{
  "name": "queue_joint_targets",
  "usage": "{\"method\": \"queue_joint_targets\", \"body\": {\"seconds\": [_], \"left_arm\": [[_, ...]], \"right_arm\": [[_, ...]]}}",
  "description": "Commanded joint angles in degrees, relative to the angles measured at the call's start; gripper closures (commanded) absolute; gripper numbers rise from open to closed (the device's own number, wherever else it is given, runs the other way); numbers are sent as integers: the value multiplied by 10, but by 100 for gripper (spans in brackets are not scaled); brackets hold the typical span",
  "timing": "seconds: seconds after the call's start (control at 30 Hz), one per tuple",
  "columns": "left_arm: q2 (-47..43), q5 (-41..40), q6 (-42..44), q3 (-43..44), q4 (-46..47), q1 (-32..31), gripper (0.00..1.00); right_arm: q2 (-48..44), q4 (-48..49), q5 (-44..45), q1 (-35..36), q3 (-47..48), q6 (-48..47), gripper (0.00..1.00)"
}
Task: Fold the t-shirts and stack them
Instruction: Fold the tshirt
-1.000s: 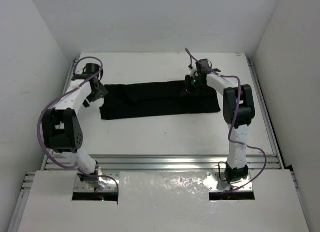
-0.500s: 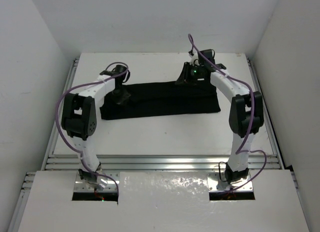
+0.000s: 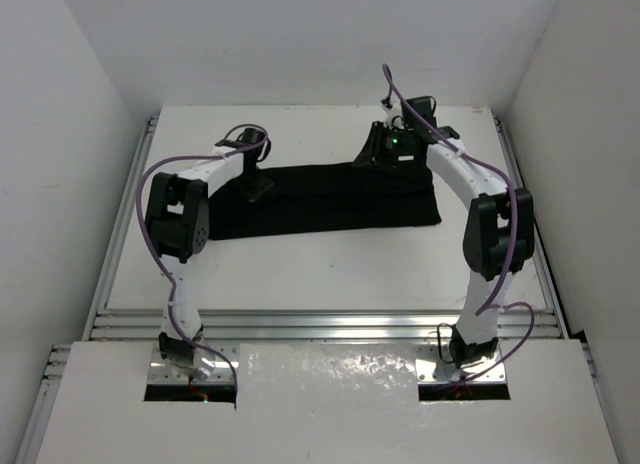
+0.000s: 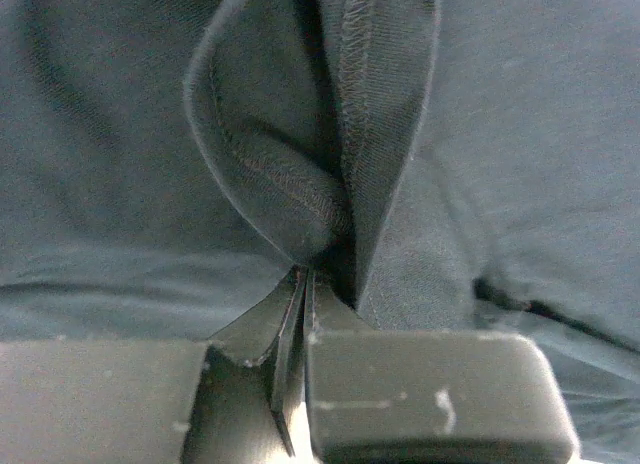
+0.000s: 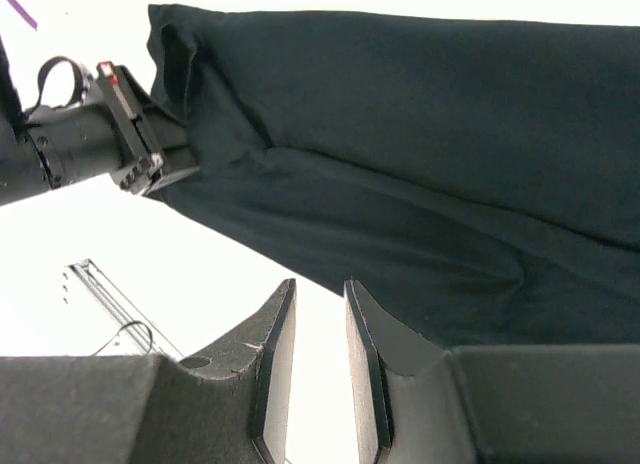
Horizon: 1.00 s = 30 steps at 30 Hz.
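Note:
The black t-shirt (image 3: 340,199) lies as a long folded band across the far half of the white table (image 3: 320,274). My left gripper (image 3: 258,191) stands on the band's left part. In the left wrist view its jaws are shut on a bunched, hemmed fold of the t-shirt (image 4: 290,204), pinched at the left gripper's (image 4: 306,276) tips. My right gripper (image 3: 385,156) hovers at the shirt's far edge, right of centre. In the right wrist view the right gripper (image 5: 320,289) is open by a narrow gap with only white table between the fingers, and the t-shirt (image 5: 420,134) lies just beyond them.
White walls close the table in on the left, right and back. A metal rail (image 3: 320,324) runs along the near edge by the arm bases. Purple cables (image 3: 160,174) loop off both arms. The left arm's wrist (image 5: 90,144) shows in the right wrist view.
My left arm swung right from the table's left side onto the shirt's left part and shut its jaws on a fold. The right gripper rose higher above the table.

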Motion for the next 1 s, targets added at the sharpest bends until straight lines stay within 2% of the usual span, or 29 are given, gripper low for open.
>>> {"method": "queue_joint_targets", "body": {"seconds": [0.0,0.3,0.47,0.57,0.6,0.63,0.73,0.83,0.87,0.9,0.97], "left_arm": [[5,13,-9,28,32,6,100],[18,14,-10,105,75,33,99],[63,19,-6,150,39,37,100],[40,2,-3,118,51,38,100],[26,5,5,110,62,38,100],[21,5,7,105,74,38,100],[0,7,3,101,64,35,100],[-61,-14,-10,51,99,26,100],[-79,-25,-11,9,118,25,100],[-115,-31,-11,-8,155,25,93],[-143,-48,-6,-46,182,25,89]], "right_arm": [[-40,-2,-12,-9,7,-13,73],[-53,-12,-15,-19,-10,-20,73],[-57,-9,-18,-35,-32,-18,72],[-47,-8,-36,-45,-38,-27,72],[-36,-7,-53,-44,-37,-31,80],[-30,-2,-68,-38,-34,-33,81],[-35,24,-85,-31,-63,-20,82],[-52,71,-82,-31,-94,5,80],[-52,77,-85,-31,-96,6,80],[-51,75,-91,-31,-95,4,80],[-48,70,-95,-31,-97,-1,80]]}}
